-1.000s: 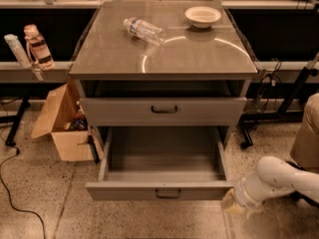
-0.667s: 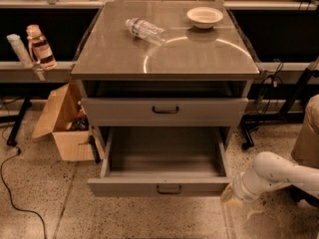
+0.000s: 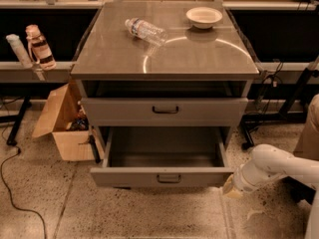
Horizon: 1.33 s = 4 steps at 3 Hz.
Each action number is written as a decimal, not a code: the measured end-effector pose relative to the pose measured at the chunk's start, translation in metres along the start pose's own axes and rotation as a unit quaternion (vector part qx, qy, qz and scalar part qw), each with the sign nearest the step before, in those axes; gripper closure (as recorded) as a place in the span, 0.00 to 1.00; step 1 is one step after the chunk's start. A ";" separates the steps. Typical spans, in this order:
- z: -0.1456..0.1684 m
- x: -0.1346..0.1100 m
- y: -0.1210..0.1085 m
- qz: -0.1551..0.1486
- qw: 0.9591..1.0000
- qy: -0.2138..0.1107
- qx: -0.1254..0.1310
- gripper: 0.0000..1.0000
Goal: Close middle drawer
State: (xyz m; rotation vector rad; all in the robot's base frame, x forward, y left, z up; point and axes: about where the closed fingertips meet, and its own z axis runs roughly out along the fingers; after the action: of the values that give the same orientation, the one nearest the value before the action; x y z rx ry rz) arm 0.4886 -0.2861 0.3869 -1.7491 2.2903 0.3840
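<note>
The middle drawer is pulled out at the bottom of the grey cabinet. It has a low flat front with a small dark bar handle, and its deep grey box is empty. My gripper, at the end of the white arm, is low on the right. It sits at the right end of the drawer's front and seems to touch it. Above the drawer is a taller grey drawer front with its own handle.
On the cabinet top lie a clear plastic bottle and a white bowl. An open cardboard box stands on the floor to the left. A black cable runs over the floor. Two bottles stand on the left shelf.
The middle drawer's front has moved back a little towards the cabinet. My gripper and arm have moved with it at its right end.
</note>
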 end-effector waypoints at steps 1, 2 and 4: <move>0.000 0.000 0.000 0.000 1.000 0.000 0.000 1.00; 0.008 0.005 0.010 0.010 1.000 -0.006 -0.005 1.00; 0.024 0.032 -0.055 0.069 0.997 -0.022 0.031 1.00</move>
State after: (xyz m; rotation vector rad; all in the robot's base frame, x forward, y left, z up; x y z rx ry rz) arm 0.5340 -0.3209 0.3500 -1.5439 2.3726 0.3686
